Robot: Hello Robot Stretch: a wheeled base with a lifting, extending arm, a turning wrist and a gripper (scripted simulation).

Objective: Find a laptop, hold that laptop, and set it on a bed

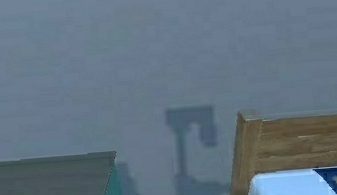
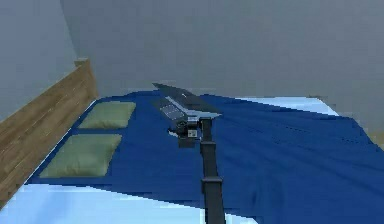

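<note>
Reaching out across the bed (image 2: 310, 103), the arm (image 2: 211, 175) is rising as a dark square bar from the arm side view's bottom edge, just right of the middle, and is ending at the gripper (image 2: 188, 130) over the middle of the blue cover (image 2: 290, 155). The laptop (image 2: 183, 100) is showing right at the gripper's far end, dark grey and flat, tilting a little with one corner toward the fingers. It is sitting against the blue cover in the picture, so I cannot tell whether it is hanging clear of the bedding or lying on it, nor whether the gripper is holding it; how the pincer's fingers are standing is not something these views are giving away. Two olive-green pillows (image 2: 108, 115) are lying side by side at the head of the bed, on the arm side view's left, apart from the laptop, and a wooden headboard (image 2: 40, 128) is running along behind them. A strip of white sheet (image 2: 110, 205) is showing along the near edge below the blue cover. A plain grey wall (image 2: 250, 40) is standing beyond the bed. In the forward view, a wooden panel (image 1: 300, 140) is coming in at the lower right with a white and blue corner of bedding (image 1: 299, 186) just beneath it, while a dark green-topped cabinet (image 1: 48, 180) with a teal side is occupying the lower left, both in front of grey wall
</note>
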